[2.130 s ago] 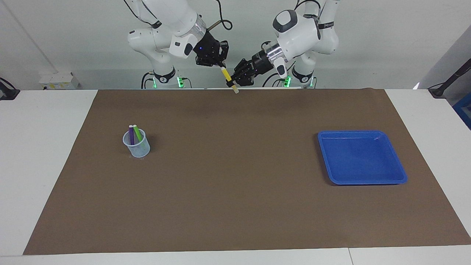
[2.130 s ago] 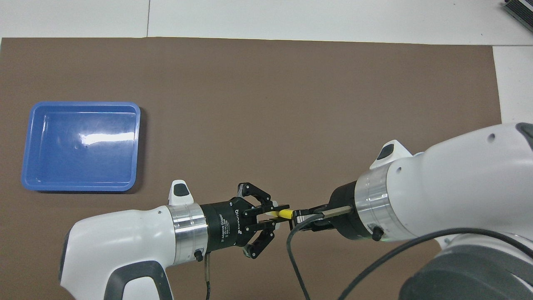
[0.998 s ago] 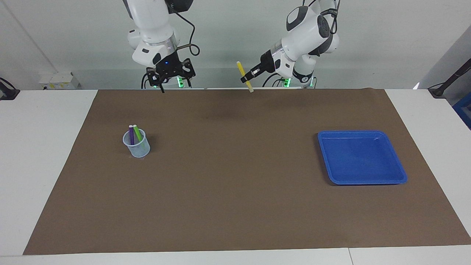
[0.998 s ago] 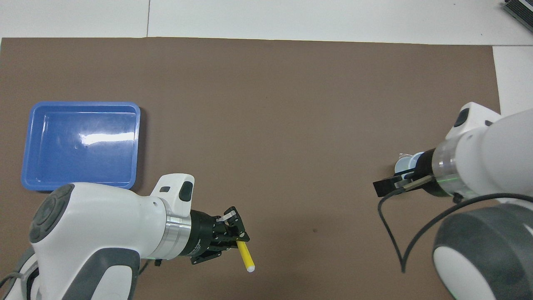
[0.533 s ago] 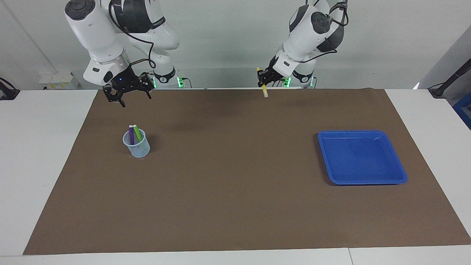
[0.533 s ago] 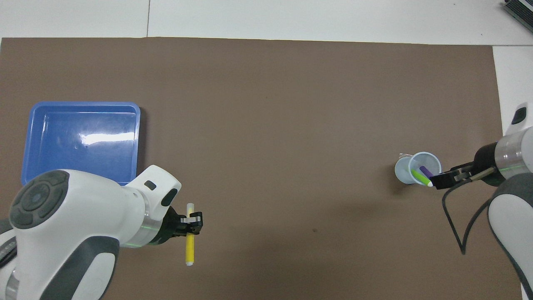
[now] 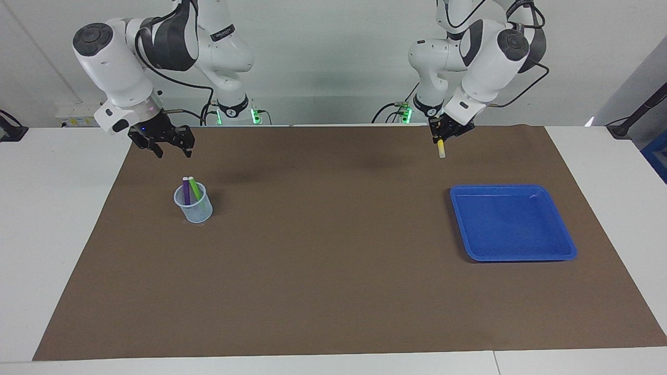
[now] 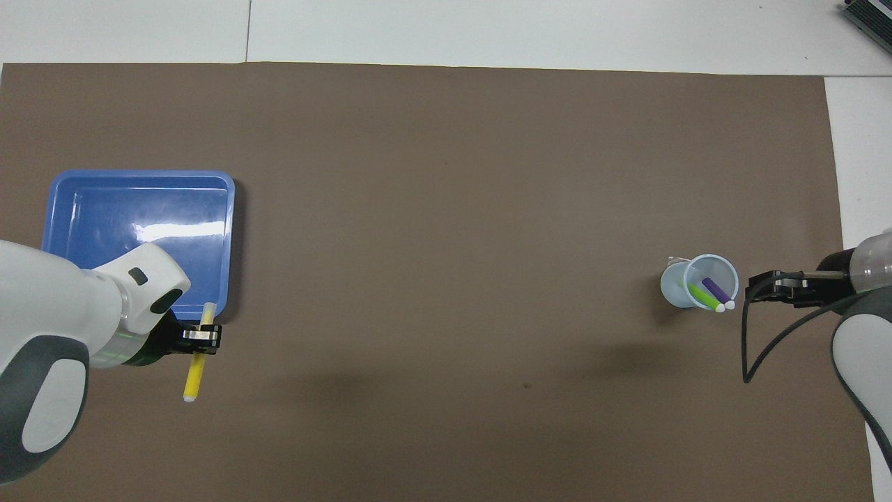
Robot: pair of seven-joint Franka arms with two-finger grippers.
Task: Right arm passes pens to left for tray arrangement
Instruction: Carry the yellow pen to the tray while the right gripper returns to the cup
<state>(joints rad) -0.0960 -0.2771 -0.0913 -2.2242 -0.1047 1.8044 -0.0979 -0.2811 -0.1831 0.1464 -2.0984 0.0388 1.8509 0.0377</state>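
My left gripper (image 7: 442, 136) (image 8: 201, 335) is shut on the yellow pen (image 7: 441, 149) (image 8: 194, 366). It holds the pen in the air over the mat, by the blue tray's (image 7: 513, 223) (image 8: 139, 209) corner nearest the robots. Nothing lies in the tray. The green pen (image 7: 195, 188) (image 8: 704, 296) and the purple pen (image 7: 186, 191) (image 8: 715, 288) stand in a small translucent cup (image 7: 196, 211) (image 8: 674, 286). My right gripper (image 7: 173, 152) (image 8: 754, 288) hangs open and holding nothing over the mat beside the cup, above its rim.
A brown mat (image 7: 333, 271) covers most of the white table. The cup stands toward the right arm's end and the tray toward the left arm's end, with bare mat between them.
The left arm has swung the yellow pen from the table's middle to beside the tray. The right gripper, having let the pen go, has moved to the cup and lowered.
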